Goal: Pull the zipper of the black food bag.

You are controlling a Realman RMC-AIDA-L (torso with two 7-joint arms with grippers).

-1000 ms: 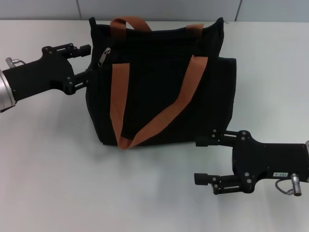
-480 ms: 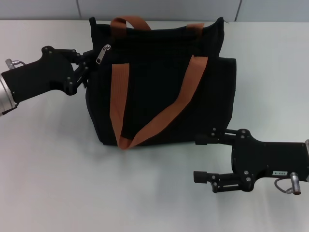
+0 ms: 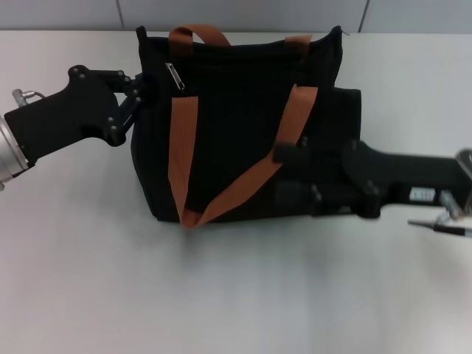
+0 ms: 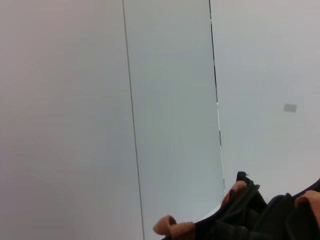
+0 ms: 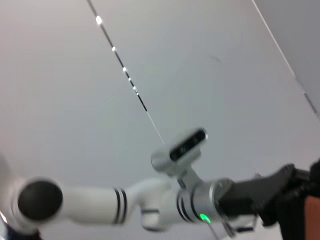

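Black fabric makes up the black food bag (image 3: 243, 125), a boxy tote standing upright on the pale surface (image 3: 221, 287) with two rust-orange straps (image 3: 179, 147) running down its face. The zipper (image 3: 174, 75) shows as a small silver tab lying tilted near the bag's top left corner. My left hand (image 3: 140, 90) is pressed against that corner just beside the tab; its fingers are clenched. My right hand (image 3: 295, 173) reaches in across the bag's lower right face, dark against dark fabric, its fingers open. My left wrist view catches only the bag's top edge (image 4: 250, 215) and orange strap ends beneath grey wall panels. My right wrist view shows my left arm (image 5: 165, 200) from across the bag.
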